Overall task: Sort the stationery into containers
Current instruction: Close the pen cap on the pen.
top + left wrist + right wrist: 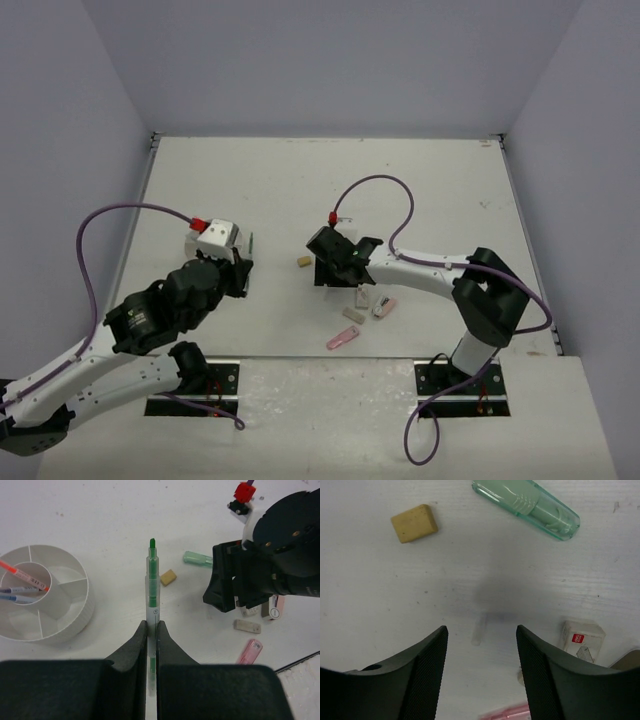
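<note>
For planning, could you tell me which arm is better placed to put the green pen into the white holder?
Left: the left pincer grips the green pen near the white holder; the right pincer is open, empty.

Left hand (151, 626) tight on a green pen (152, 580); right hand (481, 630) low, face-down, fingers wide apart.

Bright, even overhead light, soft grey shadow on the white table (370, 580), right tool (481, 628) dark and slightly blurred up close
</note>
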Motion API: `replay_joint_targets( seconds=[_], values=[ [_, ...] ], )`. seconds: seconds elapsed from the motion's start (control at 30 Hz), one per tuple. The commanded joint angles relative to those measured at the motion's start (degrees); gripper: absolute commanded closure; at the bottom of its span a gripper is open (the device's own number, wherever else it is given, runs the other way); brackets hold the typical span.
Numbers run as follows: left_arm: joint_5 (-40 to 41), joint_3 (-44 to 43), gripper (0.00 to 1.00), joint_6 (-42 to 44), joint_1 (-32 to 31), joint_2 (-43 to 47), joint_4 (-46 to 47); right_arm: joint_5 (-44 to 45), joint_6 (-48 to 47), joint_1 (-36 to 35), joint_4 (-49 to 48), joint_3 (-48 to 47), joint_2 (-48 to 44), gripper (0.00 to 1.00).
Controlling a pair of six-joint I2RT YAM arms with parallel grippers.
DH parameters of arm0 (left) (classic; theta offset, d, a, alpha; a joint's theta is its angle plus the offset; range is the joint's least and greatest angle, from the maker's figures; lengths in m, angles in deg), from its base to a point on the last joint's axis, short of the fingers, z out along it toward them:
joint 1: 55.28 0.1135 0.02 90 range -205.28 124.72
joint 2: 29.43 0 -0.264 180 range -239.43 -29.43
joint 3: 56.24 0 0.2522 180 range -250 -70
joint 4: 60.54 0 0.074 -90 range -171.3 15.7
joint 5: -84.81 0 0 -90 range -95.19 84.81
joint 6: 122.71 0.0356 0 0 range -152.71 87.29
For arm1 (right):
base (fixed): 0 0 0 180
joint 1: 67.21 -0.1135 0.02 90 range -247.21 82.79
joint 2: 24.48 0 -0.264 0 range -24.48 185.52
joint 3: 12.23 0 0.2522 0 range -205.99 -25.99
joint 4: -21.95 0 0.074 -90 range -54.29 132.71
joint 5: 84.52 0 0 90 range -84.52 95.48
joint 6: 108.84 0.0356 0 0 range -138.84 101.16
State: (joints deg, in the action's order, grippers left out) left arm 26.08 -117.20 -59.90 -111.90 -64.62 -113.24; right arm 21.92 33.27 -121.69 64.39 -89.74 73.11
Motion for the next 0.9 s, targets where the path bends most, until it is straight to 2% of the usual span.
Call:
replay_joint_targets(
  seconds=[0.0,0.17,0.4,0.87],
  values=[
    [-1.81,0.0,1.0,3.19,0.28,-2.09,3.69,2.69,4.77,-1.47,0.72,-2.42,0.8,0.43],
    [-2.42,-0.26,1.0,3.37,0.28,-4.78,3.42,4.05,7.41,-2.98,1.82,-2.46,1.93,0.44],
    [-2.63,-0.09,1.0,3.46,0.28,-4.97,3.52,5.09,8.44,-3.26,1.56,-2.26,2.6,0.59],
    [-2.26,-0.17,1.0,3.28,0.29,-5.95,3.34,5.02,8.79,-3.43,0.77,-3.21,8.45,0.69]
  ],
)
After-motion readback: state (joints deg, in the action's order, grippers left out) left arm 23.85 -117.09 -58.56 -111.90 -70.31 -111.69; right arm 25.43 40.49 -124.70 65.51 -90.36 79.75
